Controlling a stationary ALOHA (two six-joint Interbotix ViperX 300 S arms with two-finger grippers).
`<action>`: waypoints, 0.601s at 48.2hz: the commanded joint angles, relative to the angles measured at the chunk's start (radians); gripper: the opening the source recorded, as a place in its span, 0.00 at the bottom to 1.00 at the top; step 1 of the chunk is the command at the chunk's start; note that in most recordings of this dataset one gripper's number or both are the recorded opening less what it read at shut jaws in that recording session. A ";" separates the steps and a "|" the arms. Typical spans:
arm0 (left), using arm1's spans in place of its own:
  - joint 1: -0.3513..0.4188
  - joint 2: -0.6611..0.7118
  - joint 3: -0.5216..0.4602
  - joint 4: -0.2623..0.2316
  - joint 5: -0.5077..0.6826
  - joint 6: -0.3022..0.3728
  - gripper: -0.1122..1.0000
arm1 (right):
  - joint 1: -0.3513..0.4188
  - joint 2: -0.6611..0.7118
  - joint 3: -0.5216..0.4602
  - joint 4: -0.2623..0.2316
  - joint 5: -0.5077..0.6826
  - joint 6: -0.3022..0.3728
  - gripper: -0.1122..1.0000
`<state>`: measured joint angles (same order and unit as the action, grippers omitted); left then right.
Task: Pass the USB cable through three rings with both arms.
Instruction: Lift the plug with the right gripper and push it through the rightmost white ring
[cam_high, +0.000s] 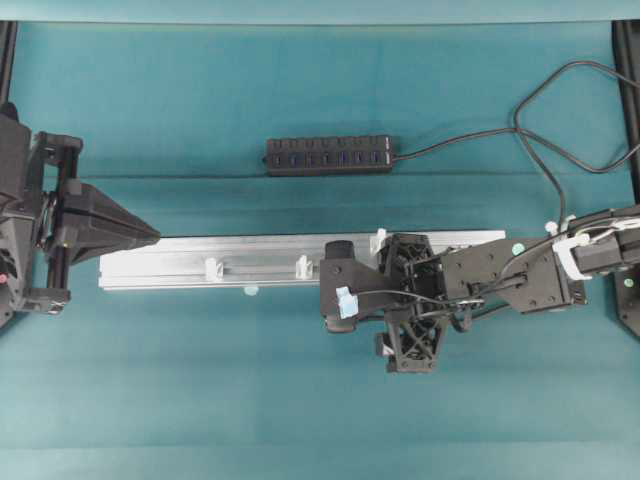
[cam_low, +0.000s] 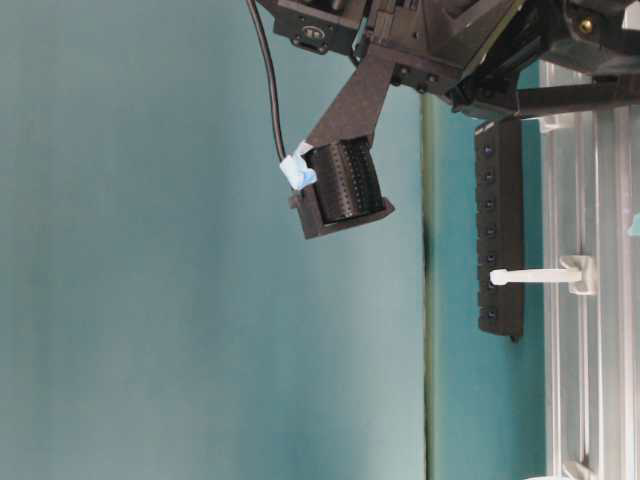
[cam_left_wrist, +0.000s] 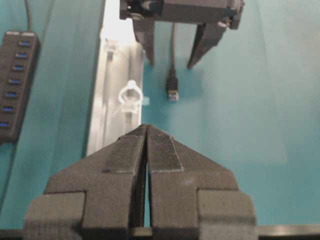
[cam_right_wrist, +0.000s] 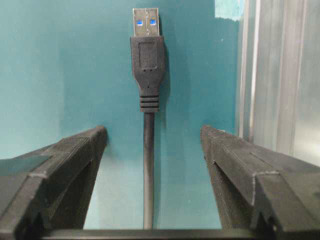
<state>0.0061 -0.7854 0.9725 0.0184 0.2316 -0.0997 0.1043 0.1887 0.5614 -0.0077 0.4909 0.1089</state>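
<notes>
Matt teal cloth (cam_high: 200, 380) — brushed-metal rail (cam_high: 260, 252)

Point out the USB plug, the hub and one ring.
USB plug (cam_right_wrist: 148, 60), right wrist view, on its black housing.
Hub (cam_high: 328, 156), overhead view, middle of the bar.
Ring (cam_left_wrist: 130, 93), left wrist view, on the loop's rim.

Overhead, the right gripper (cam_high: 340, 290) covers part of the rail (cam_high: 180, 262) and hides the plug. The hub (cam_left_wrist: 14, 85) is cut off in the left wrist view.
</notes>
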 joint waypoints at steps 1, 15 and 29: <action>0.000 -0.002 -0.017 0.003 -0.009 0.002 0.11 | 0.000 0.000 -0.009 -0.002 0.005 -0.002 0.46; 0.000 -0.002 -0.017 0.003 -0.009 0.003 0.11 | 0.000 0.011 -0.015 -0.002 0.006 0.000 0.45; -0.002 -0.002 -0.015 0.003 -0.009 0.003 0.11 | 0.000 0.021 -0.031 -0.002 0.046 0.002 0.34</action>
<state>0.0061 -0.7854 0.9725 0.0184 0.2316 -0.0982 0.1074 0.2025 0.5384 -0.0077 0.5262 0.1104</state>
